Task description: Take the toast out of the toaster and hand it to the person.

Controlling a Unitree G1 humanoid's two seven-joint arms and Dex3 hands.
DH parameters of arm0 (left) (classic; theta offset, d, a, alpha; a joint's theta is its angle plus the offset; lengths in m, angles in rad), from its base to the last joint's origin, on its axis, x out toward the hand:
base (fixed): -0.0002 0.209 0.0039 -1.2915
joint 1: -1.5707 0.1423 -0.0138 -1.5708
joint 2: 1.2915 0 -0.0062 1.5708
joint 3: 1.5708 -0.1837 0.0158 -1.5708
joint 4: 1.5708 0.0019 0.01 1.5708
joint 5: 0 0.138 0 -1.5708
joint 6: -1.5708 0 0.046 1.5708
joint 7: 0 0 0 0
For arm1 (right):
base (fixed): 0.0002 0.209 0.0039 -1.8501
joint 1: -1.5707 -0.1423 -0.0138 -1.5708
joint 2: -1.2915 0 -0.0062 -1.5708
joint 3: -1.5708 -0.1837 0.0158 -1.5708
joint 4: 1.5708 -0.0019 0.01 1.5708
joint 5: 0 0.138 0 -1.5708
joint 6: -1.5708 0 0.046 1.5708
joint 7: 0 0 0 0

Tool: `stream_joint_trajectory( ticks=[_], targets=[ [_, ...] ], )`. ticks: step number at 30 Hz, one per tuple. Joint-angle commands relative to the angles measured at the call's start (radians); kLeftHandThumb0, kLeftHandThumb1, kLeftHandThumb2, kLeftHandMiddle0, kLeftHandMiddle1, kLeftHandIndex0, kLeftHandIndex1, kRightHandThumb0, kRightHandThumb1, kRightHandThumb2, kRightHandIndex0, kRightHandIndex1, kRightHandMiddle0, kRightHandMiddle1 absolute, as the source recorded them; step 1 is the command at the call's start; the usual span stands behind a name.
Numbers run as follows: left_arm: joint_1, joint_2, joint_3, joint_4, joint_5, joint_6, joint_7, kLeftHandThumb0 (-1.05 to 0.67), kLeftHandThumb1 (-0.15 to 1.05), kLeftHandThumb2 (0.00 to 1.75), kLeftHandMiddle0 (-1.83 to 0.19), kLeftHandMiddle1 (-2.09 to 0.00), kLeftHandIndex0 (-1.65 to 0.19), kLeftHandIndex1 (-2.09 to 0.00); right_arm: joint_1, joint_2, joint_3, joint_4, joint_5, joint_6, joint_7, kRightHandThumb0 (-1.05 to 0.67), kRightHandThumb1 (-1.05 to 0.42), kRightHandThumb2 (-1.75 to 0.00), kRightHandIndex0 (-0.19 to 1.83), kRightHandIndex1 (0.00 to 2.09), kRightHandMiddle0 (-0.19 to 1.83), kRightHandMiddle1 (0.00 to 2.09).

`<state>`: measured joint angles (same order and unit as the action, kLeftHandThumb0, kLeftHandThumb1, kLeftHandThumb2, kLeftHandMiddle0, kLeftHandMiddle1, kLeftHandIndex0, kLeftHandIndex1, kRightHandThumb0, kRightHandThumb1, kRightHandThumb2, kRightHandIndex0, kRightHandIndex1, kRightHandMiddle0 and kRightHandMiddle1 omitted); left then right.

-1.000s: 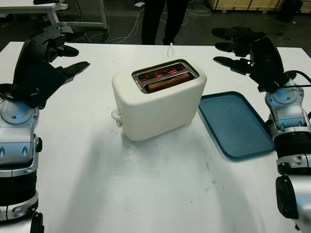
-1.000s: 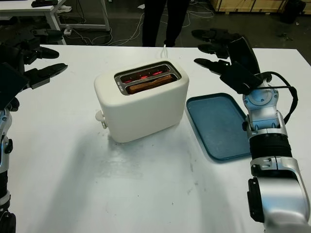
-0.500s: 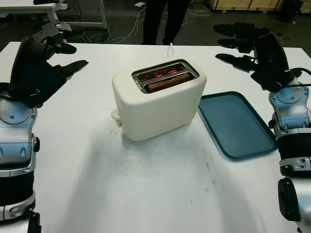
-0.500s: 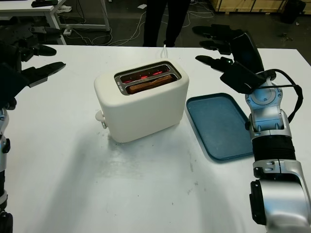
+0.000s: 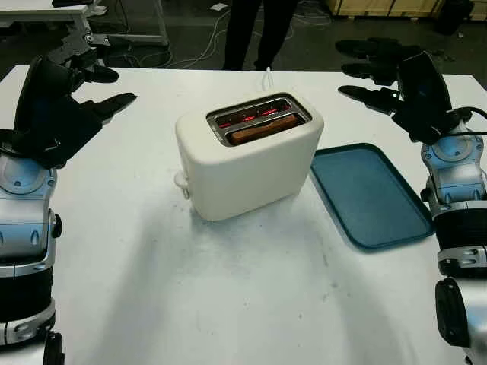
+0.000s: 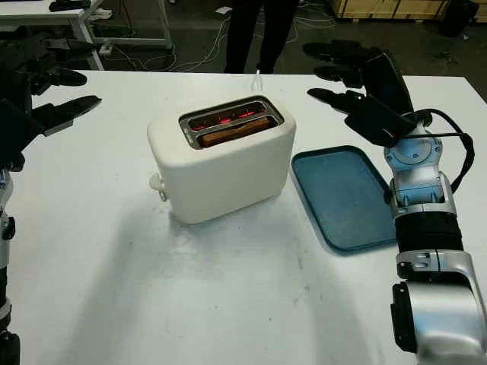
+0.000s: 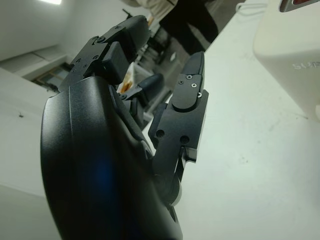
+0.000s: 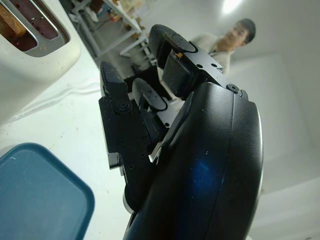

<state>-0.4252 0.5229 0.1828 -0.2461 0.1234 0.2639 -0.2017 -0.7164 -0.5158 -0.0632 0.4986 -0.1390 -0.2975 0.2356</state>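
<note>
A: Where's the toast?
B: Brown toast slice sits in the near slot of the cream plastic toaster, mid white desk.
A: Hands?
B: Left hand wide, holding nothing, raised well left of the toaster. Right hand wide, holding nothing, raised beyond the blue plastic tray.

A toaster stands near the middle of the table, with a slice of toast sitting in its nearer slot. A tray lies flat on the table just to the toaster's right. The left hand is raised above the table's far left, open, and the right hand above its far right, beyond the tray, also open. A person stands behind the table's far edge.
</note>
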Motion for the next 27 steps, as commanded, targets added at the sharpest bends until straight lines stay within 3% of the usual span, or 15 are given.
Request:
stream_joint_trajectory(
  ticks=[1, 14, 27],
  targets=[
    [-0.012, -0.001, 0.009, 0.014, -0.005, -0.023, 0.007, -0.18, 0.91, 0.05, -0.25, -1.05, -0.38, -0.61, -0.017, -0.007, 0.004, -0.009, -0.005, 0.013, -0.002, -0.1, -0.86, 0.0, 0.83, 0.03, 0.74, 0.01],
    [-0.014, 0.011, 0.025, 0.061, -0.018, -0.111, 0.004, -0.24, 0.9, 0.04, -0.29, -1.07, -0.4, -0.66, -0.012, -0.009, 0.01, -0.041, -0.017, 0.037, -0.005, -0.1, -0.87, 0.0, 0.83, 0.03, 0.74, 0.01],
    [-0.008, -0.002, 0.012, 0.026, -0.009, -0.066, 0.007, -0.19, 0.9, 0.03, -0.27, -1.06, -0.38, -0.68, -0.013, -0.001, 0.007, 0.013, 0.004, -0.015, -0.003, -0.11, -0.87, 0.0, 0.83, 0.02, 0.75, 0.01]
  ],
)
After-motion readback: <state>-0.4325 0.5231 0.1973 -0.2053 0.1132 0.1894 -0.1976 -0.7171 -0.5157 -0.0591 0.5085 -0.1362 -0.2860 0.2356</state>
